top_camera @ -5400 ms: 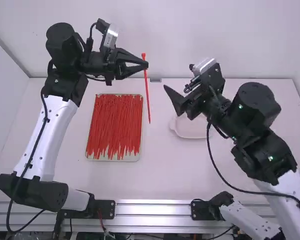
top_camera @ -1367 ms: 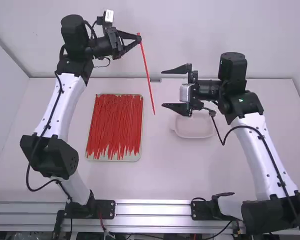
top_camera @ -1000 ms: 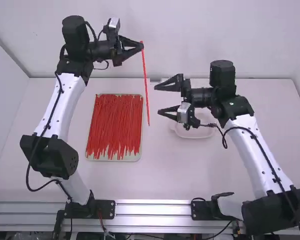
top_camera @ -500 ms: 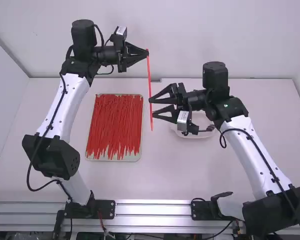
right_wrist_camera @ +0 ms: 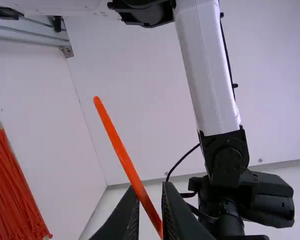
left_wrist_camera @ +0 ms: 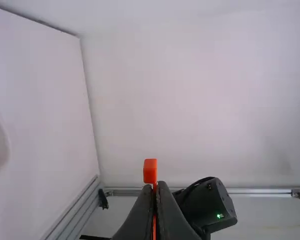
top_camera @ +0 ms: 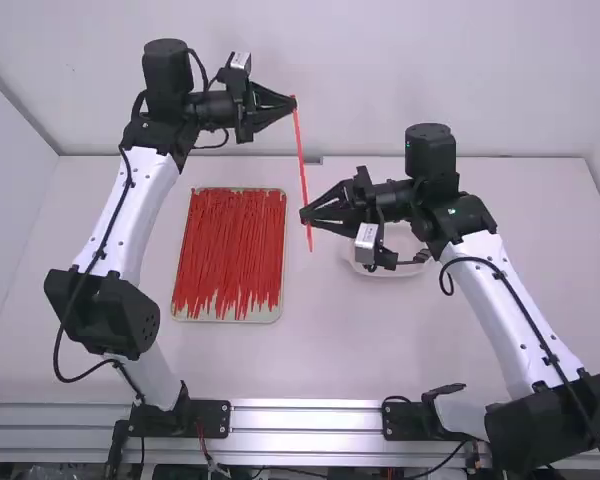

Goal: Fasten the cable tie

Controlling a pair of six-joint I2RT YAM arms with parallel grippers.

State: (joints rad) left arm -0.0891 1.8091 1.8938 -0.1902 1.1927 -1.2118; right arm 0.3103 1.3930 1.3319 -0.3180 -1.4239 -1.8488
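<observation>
A single red cable tie (top_camera: 301, 170) hangs in the air above the table, tilted slightly. My left gripper (top_camera: 291, 101) is shut on it just below its square head (left_wrist_camera: 150, 170), with the strap pinched between the fingers (left_wrist_camera: 165, 212). My right gripper (top_camera: 303, 213) comes in from the right and is closing on the strap's lower part, a short tail sticking out below. In the right wrist view the strap's free tail runs up and left from between my right gripper's (right_wrist_camera: 150, 220) fingers.
A flat tray (top_camera: 225, 318) with many loose red cable ties (top_camera: 230, 250) lies left of the middle. A white dish (top_camera: 390, 265) sits under the right arm. The table's near half and right side are bare.
The right gripper swung in from the right and is closing its fingers on the lower strap; half a second ago they stood open around it. The left gripper shifted slightly right, still holding the tie.
</observation>
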